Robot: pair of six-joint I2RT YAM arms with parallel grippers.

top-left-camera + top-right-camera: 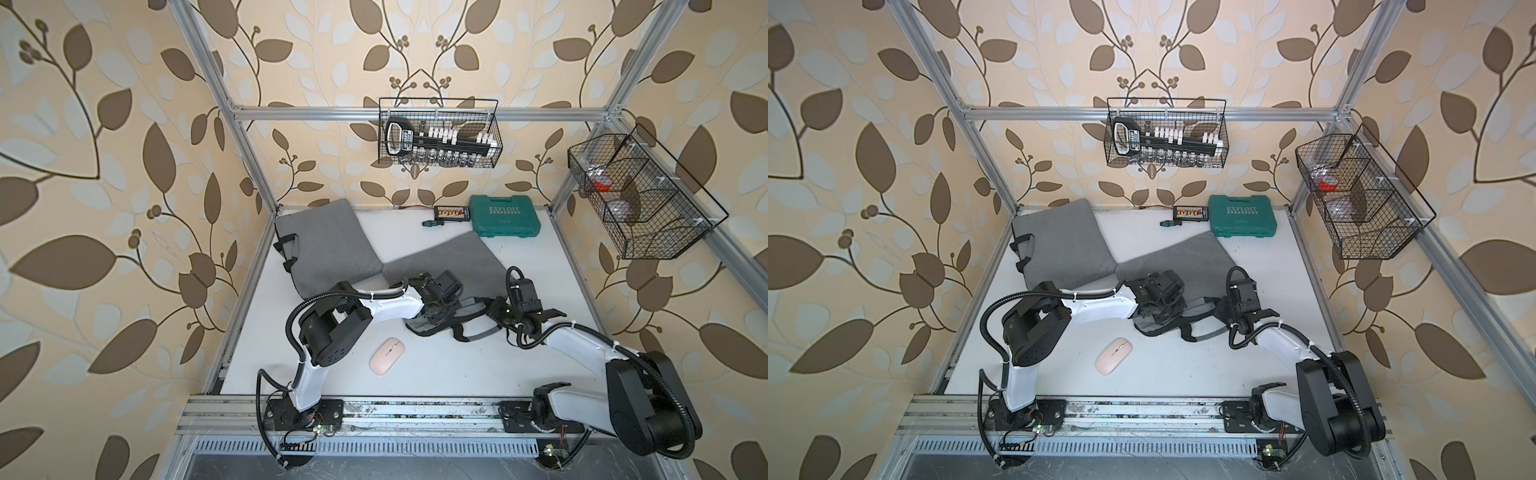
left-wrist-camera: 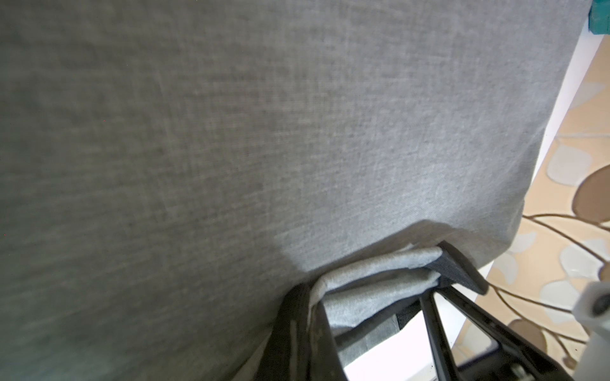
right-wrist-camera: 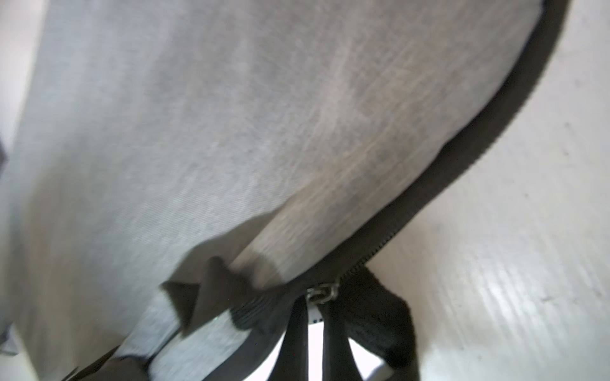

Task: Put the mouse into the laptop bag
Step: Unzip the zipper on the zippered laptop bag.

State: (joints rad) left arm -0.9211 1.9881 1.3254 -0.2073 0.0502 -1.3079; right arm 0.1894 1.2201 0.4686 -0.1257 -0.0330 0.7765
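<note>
Reads "EXPLOIT" in pale capitals on the lid of the green tool case [image 1: 505, 217], legible in both top views. Shows a row of small chevrons pointing right just beneath that word, and a fainter line lower on the lid, too small to read. Carries a white-on-black label on the handle of the socket rail [image 1: 449, 143] inside the wire basket [image 1: 438, 99], blurred beyond reading. Nothing legible in either wrist view.

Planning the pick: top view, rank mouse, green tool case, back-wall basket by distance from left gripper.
From the left gripper:
1. mouse, front of table.
2. green tool case, table's back right.
3. back-wall basket, hung above the table's rear.
</note>
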